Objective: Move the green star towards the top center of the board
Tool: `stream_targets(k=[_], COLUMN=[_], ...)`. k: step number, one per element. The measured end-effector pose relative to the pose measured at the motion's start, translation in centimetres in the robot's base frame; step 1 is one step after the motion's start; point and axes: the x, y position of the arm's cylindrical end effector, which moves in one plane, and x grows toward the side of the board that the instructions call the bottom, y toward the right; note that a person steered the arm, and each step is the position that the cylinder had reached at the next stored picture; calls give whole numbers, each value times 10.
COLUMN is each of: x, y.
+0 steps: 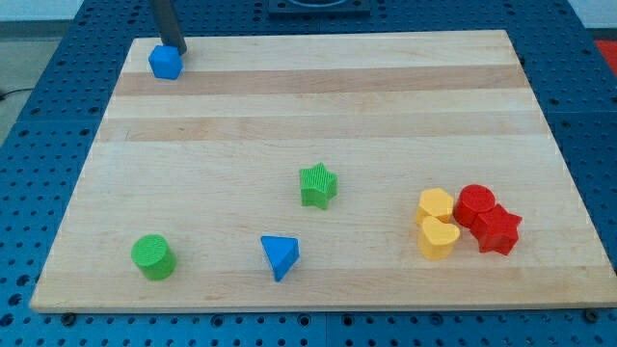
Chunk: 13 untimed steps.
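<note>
The green star point(317, 185) lies on the wooden board point(318, 106) a little below its middle. My tip point(175, 48) is at the board's top left corner, just behind and touching or nearly touching the blue cube point(166, 62). The tip is far from the green star, up and to the view's left of it.
A green cylinder point(153, 256) stands at the bottom left. A blue triangle point(280, 256) lies below the star. At the right are two yellow blocks point(436, 205) point(438, 237), a red cylinder point(474, 205) and a red star point(496, 231), clustered together.
</note>
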Motion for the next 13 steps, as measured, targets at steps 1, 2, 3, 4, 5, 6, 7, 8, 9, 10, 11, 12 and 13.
stream_targets(k=[1,2,3,4,5,6,7,8,9,10,11,12,13], x=[-3,13,58,123,132,167,229,286,289,310,297,244,208], y=[94,172,261,288,292,295,364,318,239,231,207,234,265])
